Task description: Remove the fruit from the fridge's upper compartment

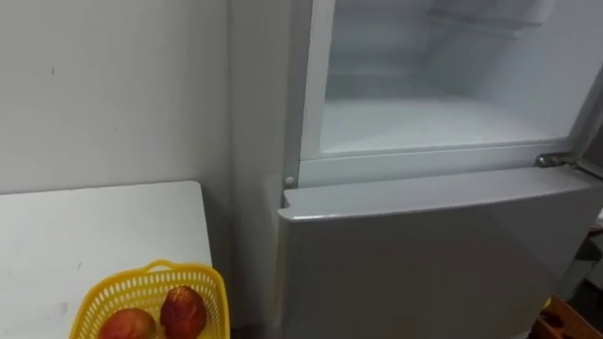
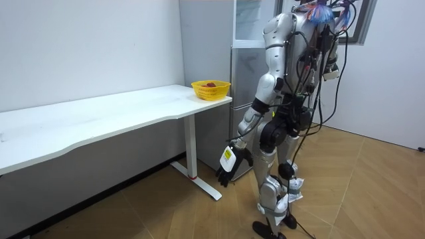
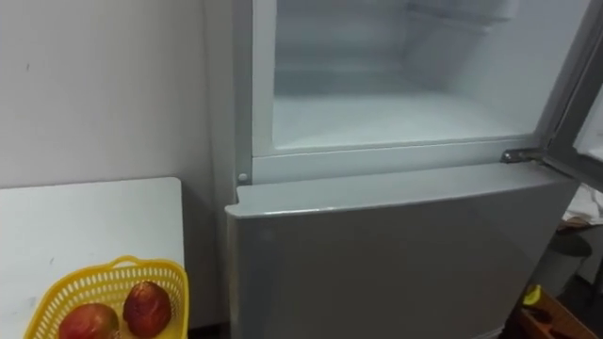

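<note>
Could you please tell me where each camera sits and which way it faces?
Left eye view: on the head, facing down into the open fridge, basket and table at left.
Right eye view: beside it, same scene, shifted.
Room view: off behind the robot's left, facing the fridge; robot with head cut off by upper edge, left hand hanging open.
Shared: fridge, basket, table.

Upper fridge compartment (image 1: 443, 122): top cut off by upper edge, interior blurred. Yellow basket (image 1: 203, 282) cut by lower edge. Red fruits (image 1: 184, 311) inside, kind unclear. Open door (image 3: 571, 104) mostly beyond right edge. Room view: robot hides much of fridge (image 2: 242, 73).
</note>
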Controlling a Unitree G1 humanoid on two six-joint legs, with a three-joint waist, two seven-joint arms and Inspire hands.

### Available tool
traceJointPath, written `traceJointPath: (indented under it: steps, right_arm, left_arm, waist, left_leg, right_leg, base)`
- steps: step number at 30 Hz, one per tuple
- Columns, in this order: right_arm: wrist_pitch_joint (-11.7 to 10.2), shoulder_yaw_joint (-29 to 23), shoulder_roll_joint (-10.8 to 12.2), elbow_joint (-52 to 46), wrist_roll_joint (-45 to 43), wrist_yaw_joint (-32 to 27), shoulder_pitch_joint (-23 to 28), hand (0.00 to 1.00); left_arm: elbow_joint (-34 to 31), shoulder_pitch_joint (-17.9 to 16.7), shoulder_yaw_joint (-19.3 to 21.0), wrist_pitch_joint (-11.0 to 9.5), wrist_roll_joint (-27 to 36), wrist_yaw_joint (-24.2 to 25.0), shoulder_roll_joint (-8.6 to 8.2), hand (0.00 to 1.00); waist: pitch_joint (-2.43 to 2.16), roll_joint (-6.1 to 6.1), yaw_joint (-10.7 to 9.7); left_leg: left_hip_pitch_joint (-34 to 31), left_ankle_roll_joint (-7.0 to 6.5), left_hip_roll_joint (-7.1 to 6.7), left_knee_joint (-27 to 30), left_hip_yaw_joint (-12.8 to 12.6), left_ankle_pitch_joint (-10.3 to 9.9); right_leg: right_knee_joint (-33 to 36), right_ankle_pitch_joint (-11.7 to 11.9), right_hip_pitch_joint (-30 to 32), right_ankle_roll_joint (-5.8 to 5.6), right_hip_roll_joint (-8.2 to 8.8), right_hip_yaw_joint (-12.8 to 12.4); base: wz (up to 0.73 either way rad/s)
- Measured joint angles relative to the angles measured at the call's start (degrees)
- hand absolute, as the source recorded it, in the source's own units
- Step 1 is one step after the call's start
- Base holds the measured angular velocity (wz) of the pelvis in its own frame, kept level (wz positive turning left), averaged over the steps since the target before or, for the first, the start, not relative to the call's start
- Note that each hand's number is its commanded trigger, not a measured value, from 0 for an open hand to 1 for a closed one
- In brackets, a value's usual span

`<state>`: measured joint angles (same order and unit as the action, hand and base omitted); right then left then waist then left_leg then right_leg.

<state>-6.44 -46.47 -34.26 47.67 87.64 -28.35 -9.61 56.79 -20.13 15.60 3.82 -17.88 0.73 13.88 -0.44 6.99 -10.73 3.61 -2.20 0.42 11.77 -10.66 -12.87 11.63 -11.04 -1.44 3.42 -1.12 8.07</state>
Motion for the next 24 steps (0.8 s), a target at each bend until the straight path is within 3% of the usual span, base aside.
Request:
traceJointPath:
  steps: [7, 15, 24]
  right_arm:
    - [-0.1, -0.4, -2.2, 0.0, 0.0, -2.5, -1.9, 0.0]
    - [-0.2, -0.6, -6.6, 0.0, 0.1, -3.5, -5.0, 0.0]
    - [-1.0, -2.2, -7.0, -0.8, 1.3, -7.8, -6.3, 0.0]
  left_arm:
    - [-0.2, -0.6, 0.1, 0.0, 0.0, -0.1, 0.03, 0.0]
    - [-1.7, -0.6, 0.1, 0.4, -0.3, -0.1, 0.01, 0.0]
    - [-1.6, -0.7, 2.3, 0.7, -0.3, 0.0, 0.13, 0.0]
  waist:
    - [-0.1, -0.55, -0.9]
    - [-0.12, -0.46, -1.9]
    - [-0.29, 0.94, -2.1]
  left_leg:
    - [-0.3, 0.0, -0.1, -0.1, 0.1, 0.0]
    - [0.1, 0.01, 0.01, -0.1, -0.1, 0.0]
    - [0.1, 0.18, -0.05, -0.2, -0.4, 0.1]
  right_leg:
    - [0.0, 0.0, -0.4, -0.07, 0.03, 0.0]
    - [0.1, 0.0, -0.4, -0.04, -0.06, -0.1]
    - [1.0, -0.2, 0.4, 0.13, -0.01, -0.1]
  base:
    - [0.0]
    - [0.0]
    - [0.0]
